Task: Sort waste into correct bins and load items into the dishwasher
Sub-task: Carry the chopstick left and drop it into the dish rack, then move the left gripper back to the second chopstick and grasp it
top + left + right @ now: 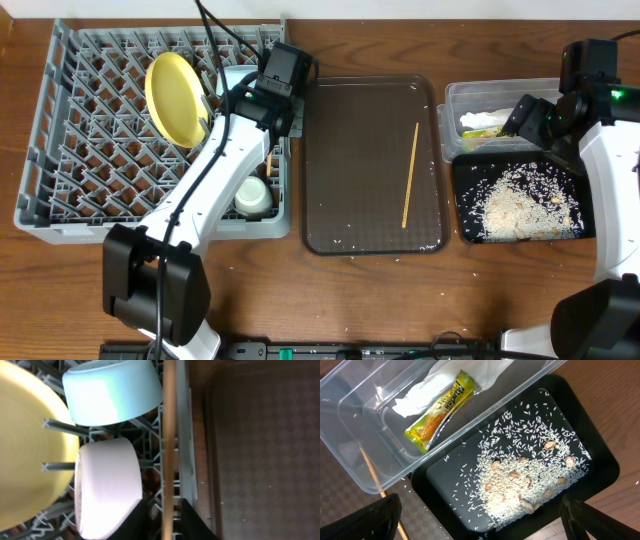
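Left jaws are opening to release one chopstick, which we see lengthwise along the right edge of the dish rack, just inside its wall. We judge this alignment keeps the thin stick in the narrow edge lane, not slipping through the grid.

Inside the rack:
- The yellow plate stands on edge between pegs.
- The light blue bowl and white bowl lie tipped on their sides beside this stick, likely for draining.
- The white cup sits near the rack's front right corner.

The second chopstick lies on the brown tray just right of the rack, not yet loaded.

Right jaws are wide open and empty, over the bins well right of the rack. The clear tub holds the wrapper and napkin, and the black tray holds the rice scraps. Sorting looks complete to us.
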{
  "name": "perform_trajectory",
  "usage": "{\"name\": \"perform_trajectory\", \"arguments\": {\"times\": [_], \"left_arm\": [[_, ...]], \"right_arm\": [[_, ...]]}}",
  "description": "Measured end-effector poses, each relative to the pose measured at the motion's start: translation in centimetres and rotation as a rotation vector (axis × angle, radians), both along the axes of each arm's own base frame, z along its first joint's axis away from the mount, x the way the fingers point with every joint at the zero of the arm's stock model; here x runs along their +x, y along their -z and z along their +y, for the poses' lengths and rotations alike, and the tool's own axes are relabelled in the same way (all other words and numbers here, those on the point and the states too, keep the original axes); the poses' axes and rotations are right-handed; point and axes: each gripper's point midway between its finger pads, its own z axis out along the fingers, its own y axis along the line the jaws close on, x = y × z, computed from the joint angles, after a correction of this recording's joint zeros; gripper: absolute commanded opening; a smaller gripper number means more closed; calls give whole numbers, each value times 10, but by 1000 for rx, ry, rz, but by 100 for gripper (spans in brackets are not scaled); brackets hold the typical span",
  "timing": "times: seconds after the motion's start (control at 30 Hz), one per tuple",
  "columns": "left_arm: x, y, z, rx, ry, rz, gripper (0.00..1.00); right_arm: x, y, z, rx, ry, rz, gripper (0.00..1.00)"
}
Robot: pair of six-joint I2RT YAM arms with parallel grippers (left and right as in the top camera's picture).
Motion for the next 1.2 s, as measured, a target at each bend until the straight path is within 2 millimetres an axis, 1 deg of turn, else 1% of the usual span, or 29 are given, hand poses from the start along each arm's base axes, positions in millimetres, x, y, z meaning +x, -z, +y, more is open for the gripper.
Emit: {"name": "perform_trajectory", "arguments": {"times": [0.03,0.1,0.27,0.4,0.5,0.57,0.67,0.73,0.83,0.9,1.0,1.07,1.13,1.2], "left_arm": [[0,0,0,4,2,0,47],[1,-1,1,4,-5,-4,49],[2,-1,1,4,-7,-11,49],[-3,1,2,9,-4,12,49],[-7,-1,-10,-34,25,24,49],[-12,-5,-26,-81,59,25,49],[-23,-14,-56,-155,117,26,48],[-33,-16,-80,-191,157,33,49],[-52,-15,-116,-234,212,55,49],[-64,-13,-136,-251,242,66,49],[-80,-4,-163,-265,273,94,49],[-85,6,-177,-269,287,110,49],[-89,20,-188,-264,293,135,48],[-94,40,-196,-249,289,171,48]], "right_arm": [[0,0,0,0,0,0,99],[0,0,0,0,0,0,99],[0,0,0,0,0,0,99],[0,0,0,0,0,0,99],[0,0,0,0,0,0,99],[0,0,0,0,0,0,99],[0,0,0,0,0,0,99],[0,0,0,0,0,0,99],[0,0,0,0,0,0,99],[0,0,0,0,0,0,99],[0,0,0,0,0,0,99],[0,0,0,0,0,0,99],[0,0,0,0,0,0,99],[0,0,0,0,0,0,99]]}}
